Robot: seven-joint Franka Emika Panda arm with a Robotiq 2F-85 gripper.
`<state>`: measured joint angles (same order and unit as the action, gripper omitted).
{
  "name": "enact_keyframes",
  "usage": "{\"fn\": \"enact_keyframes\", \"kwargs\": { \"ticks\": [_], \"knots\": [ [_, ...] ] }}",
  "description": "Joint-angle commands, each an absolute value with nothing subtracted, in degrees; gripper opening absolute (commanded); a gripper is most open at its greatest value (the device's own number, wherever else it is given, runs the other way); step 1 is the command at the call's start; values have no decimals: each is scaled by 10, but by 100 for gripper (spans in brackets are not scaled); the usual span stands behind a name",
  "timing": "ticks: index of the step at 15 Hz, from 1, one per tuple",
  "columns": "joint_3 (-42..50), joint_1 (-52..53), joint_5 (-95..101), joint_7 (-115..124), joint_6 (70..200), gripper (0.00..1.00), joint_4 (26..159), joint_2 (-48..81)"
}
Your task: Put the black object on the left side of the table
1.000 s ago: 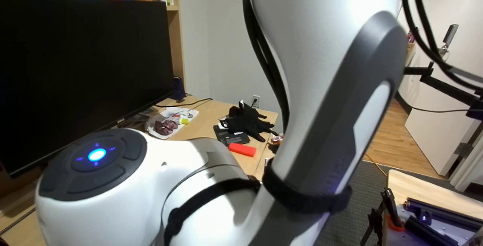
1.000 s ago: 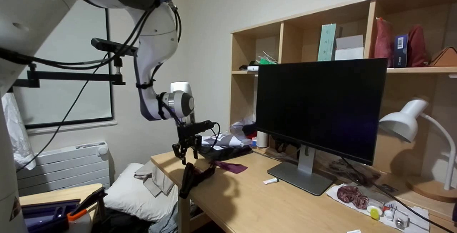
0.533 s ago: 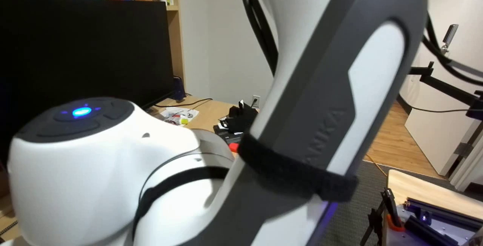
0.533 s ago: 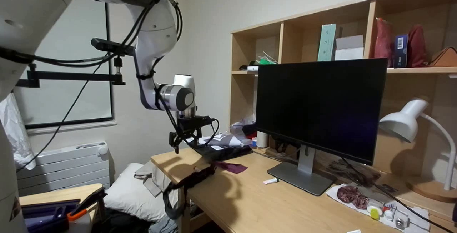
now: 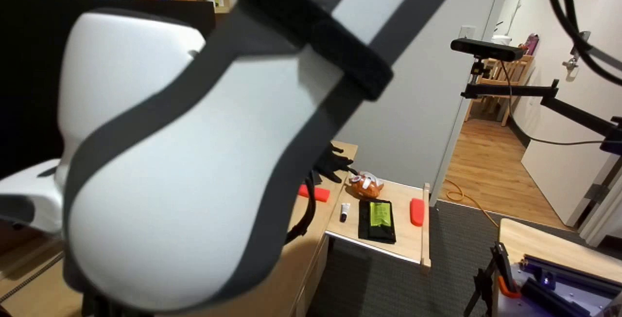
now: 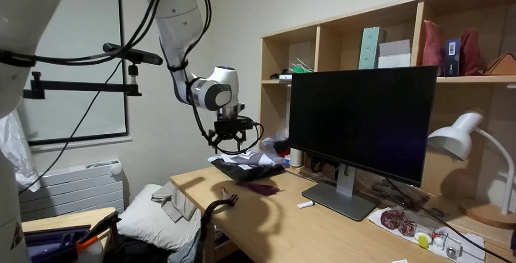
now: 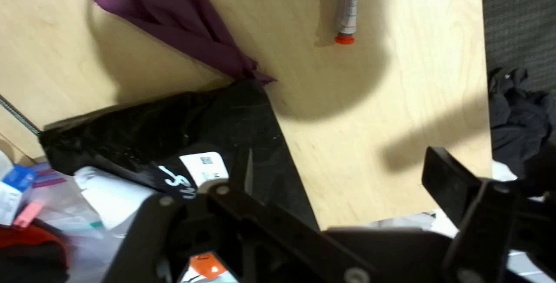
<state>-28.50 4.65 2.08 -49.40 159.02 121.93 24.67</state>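
The black object (image 6: 213, 205) is a slim strap. One end lies on the table near its corner in an exterior view, and the rest hangs down over the edge. It is out of the wrist view. The table (image 6: 306, 234) has a light tan top, which also fills much of the wrist view (image 7: 425, 79). My gripper (image 6: 228, 148) is above the table's far end, over the black plastic package and apart from the strap. In the wrist view the gripper (image 7: 339, 166) has its fingers wide apart with nothing between them.
A black plastic package (image 7: 143, 131), a purple cloth (image 7: 173, 18) and a red-capped tube (image 7: 349, 14) lie below the gripper. The monitor (image 6: 358, 126) and a lamp (image 6: 453, 138) stand along the back. A bed with a pillow (image 6: 151, 222) is beside the table. The arm (image 5: 184, 176) blocks much of an exterior view.
My gripper has risen from just above the strap and moved away toward the package. The strap has dropped from a raised bend to hanging over the table edge.
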Motion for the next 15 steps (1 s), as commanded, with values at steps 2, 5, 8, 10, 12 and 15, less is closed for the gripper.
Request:
{"fn": "enact_keyframes", "kwargs": {
  "ticks": [2,5,8,10,12,15],
  "knots": [
    [-295,7,-52,-495,1597,100,1231,213],
    [-286,-2,-83,-485,1610,100,1243,201],
    [-282,-18,-124,-473,1631,100,1262,191],
    [-264,-18,-136,-449,1661,100,1283,179],
    [-242,-15,-130,-402,1696,100,1300,166],
    [-199,-4,-101,-318,1733,100,1321,150]
  ]
}}
